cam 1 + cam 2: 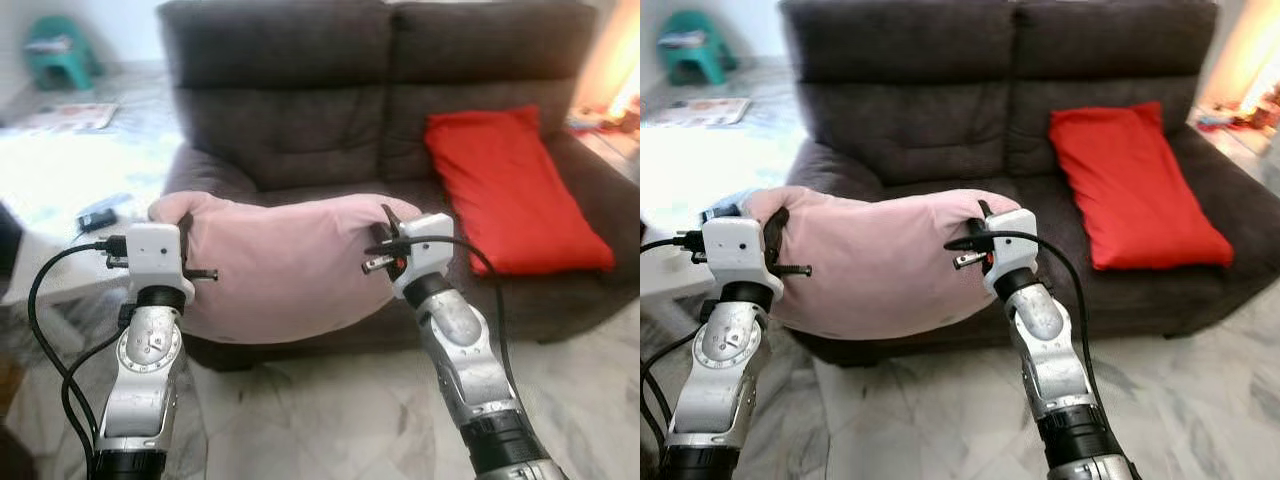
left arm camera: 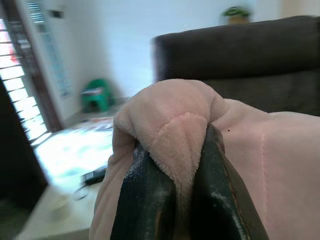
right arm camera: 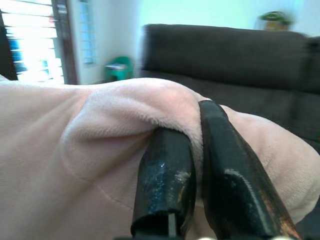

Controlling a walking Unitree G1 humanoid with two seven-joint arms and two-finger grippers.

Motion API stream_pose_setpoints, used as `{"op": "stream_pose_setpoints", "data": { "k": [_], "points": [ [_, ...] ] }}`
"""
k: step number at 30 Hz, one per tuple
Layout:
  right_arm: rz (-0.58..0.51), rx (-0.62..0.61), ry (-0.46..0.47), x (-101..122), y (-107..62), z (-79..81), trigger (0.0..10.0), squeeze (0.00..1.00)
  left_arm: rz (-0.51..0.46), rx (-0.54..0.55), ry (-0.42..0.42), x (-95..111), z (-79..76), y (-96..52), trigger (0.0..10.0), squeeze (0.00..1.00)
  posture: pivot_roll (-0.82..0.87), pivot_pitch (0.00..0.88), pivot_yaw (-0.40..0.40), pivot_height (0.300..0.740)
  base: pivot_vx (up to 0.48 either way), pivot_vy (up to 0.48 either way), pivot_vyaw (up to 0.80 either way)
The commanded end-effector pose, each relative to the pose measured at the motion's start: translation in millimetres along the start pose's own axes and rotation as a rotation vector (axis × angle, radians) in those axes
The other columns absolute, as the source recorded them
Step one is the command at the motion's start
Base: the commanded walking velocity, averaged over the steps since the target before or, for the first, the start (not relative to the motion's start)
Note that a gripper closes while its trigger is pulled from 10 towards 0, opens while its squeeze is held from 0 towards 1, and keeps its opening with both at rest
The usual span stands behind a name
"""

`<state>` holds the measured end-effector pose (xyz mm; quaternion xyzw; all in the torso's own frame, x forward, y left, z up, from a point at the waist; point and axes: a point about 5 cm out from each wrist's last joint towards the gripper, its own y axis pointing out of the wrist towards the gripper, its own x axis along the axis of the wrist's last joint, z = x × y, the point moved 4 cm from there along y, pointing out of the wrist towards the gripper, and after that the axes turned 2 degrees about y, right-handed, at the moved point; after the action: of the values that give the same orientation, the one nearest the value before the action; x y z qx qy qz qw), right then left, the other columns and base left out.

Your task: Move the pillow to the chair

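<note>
While both grippers pinched only plush corners, the pink pillow (image 1: pixel 285 265) sagged between left gripper (image 2: pixel 172 165) and right gripper (image 3: pixel 197 145). Fabric could slip out during walking.

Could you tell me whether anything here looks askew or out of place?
Nothing looks damaged. The pink pillow hangs in front of the sofa, pinched at its ends by the left gripper and right gripper.

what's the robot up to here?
It is holding a pink pillow up in front of a dark sofa, one gripper at each end. The left gripper and the right gripper each have their jaws pinched on a fold of the fabric. A red pillow lies on the sofa seat.
</note>
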<state>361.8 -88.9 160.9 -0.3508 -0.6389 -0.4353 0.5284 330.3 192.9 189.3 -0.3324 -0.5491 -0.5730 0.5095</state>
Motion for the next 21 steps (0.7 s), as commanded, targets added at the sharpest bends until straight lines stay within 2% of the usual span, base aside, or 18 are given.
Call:
{"op": "stream_pose_setpoints", "data": {
  "k": [1,8,21],
  "points": [
    [-0.085,0.03,0.0,22.1,4.9,7.8,10.0,0.0,-0.042,0.004,0.009,11.4,-1.5,4.3,10.0,0.0,0.08,0.026,-0.006,0.74,0.0,0.0,0.0],
    [-0.079,0.024,0.002,21.5,5.4,6.7,10.0,0.0,-0.041,-0.041,-0.007,11.0,-8.1,3.4,10.0,0.0,0.08,0.026,-0.007,0.74,0.0,0.0,0.0],
    [-0.093,0.031,-0.016,25.9,7.3,8.5,10.0,0.0,-0.067,-0.04,-0.014,17.5,-9.2,6.9,10.0,0.0,0.08,0.029,-0.009,0.74,0.0,0.0,0.0]
  ]
}}
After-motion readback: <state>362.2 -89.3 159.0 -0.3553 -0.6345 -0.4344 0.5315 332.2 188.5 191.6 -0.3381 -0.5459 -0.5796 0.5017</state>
